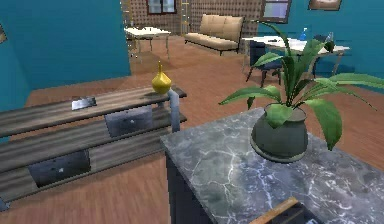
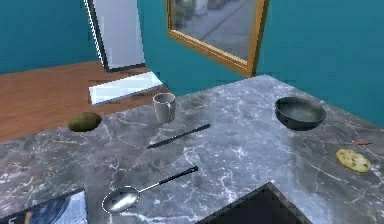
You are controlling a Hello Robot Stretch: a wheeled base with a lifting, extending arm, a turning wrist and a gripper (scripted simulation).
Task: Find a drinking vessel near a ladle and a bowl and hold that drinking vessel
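The arm side view looks down on the marble counter [image 2: 250, 150], and every place here is given from that counter. On it, toward its far left part, stands the drinking vessel, a grey cup [image 2: 164, 106]. It is upright with its mouth up, so its long axis runs straight up from the counter top. I cannot make out whether it has a handle.

On the counter's near part lies the ladle [image 2: 150, 188], its shiny scoop toward the picture's left and its dark handle slanting up to the right. Between ladle and cup a dark slim utensil [image 2: 180, 135] lies flat on the counter, aslant the same way. The dark bowl [image 2: 300, 112] sits on the counter's right part, well apart from the cup.

A brownish lump [image 2: 86, 122] lies at the counter's left edge and a pale round flat thing [image 2: 353, 158] at its right. A dark sink recess [image 2: 255, 205] cuts into its near edge. Beyond the counter a gold-framed picture [image 2: 215, 30] hangs on the teal wall.

The forward view shows what is likely the same marble counter [image 1: 230, 165], bearing a potted plant [image 1: 290, 110]. Left of the counter runs a long wooden bench [image 1: 80, 125] with a yellow vase [image 1: 161, 80] on it. Far beyond the counter stand a sofa [image 1: 215, 30] and white tables [image 1: 148, 33].

The pincer's state, and anything it touches, cannot be told.
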